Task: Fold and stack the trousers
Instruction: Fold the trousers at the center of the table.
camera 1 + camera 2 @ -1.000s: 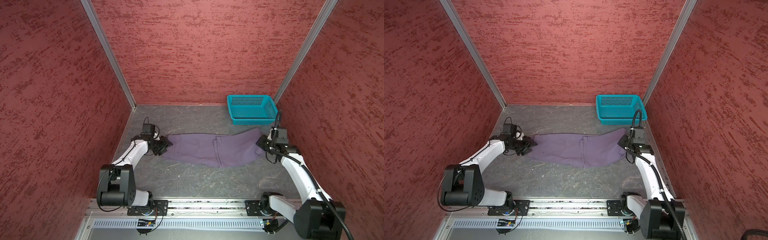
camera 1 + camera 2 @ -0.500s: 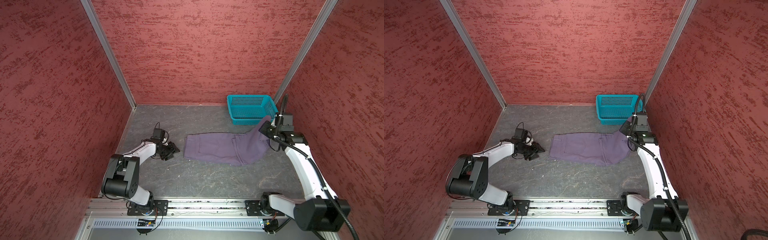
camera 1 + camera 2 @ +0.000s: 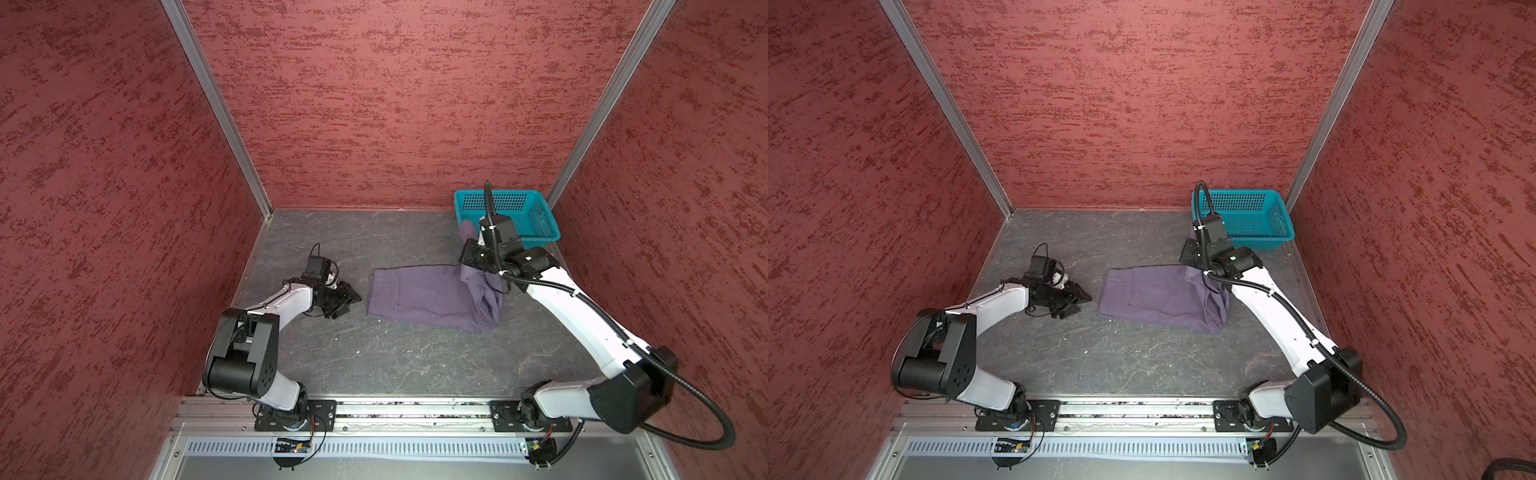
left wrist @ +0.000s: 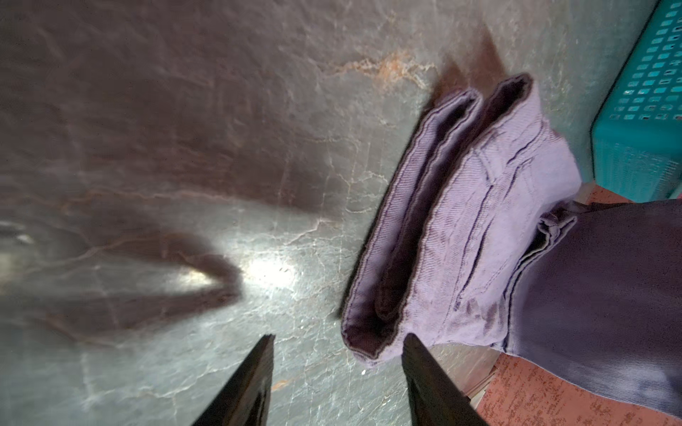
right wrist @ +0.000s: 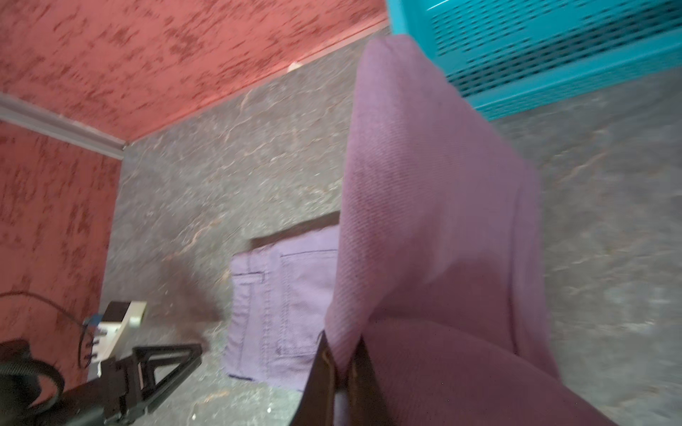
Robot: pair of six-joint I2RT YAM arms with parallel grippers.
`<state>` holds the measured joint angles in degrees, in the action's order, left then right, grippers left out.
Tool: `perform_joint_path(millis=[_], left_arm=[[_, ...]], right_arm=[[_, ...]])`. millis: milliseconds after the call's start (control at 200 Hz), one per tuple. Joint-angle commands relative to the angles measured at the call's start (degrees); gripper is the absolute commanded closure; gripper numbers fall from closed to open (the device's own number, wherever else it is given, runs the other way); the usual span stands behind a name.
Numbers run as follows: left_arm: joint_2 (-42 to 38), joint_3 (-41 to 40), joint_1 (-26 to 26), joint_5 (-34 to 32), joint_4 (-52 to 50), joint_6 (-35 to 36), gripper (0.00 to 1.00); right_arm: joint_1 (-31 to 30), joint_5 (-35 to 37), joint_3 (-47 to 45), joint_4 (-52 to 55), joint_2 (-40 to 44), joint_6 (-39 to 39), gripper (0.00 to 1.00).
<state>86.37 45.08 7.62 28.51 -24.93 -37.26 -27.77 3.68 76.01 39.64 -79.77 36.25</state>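
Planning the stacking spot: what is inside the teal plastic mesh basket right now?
The teal plastic mesh basket shows only its own bare mesh floor. The right arm's wrist camera and black cable cover its near corner, so that part cannot be checked.

No readable text, labels or numbers
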Motion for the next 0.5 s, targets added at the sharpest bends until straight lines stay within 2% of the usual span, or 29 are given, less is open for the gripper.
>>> perform_joint_path(millis=[0,491], left_arm=[[-1.5,-0.6,-0.8,0.8,0.0,0.4,0.43],[-1.3,-2.9,-0.9,0.8,0.8,0.3,0.43]], right_arm=[[-4.0,1.2,3.5,-4.4,-2.4,1.9,1.0],[-13.7,-3.9,9.9,-10.9,-17.9,3.8,1.0]])
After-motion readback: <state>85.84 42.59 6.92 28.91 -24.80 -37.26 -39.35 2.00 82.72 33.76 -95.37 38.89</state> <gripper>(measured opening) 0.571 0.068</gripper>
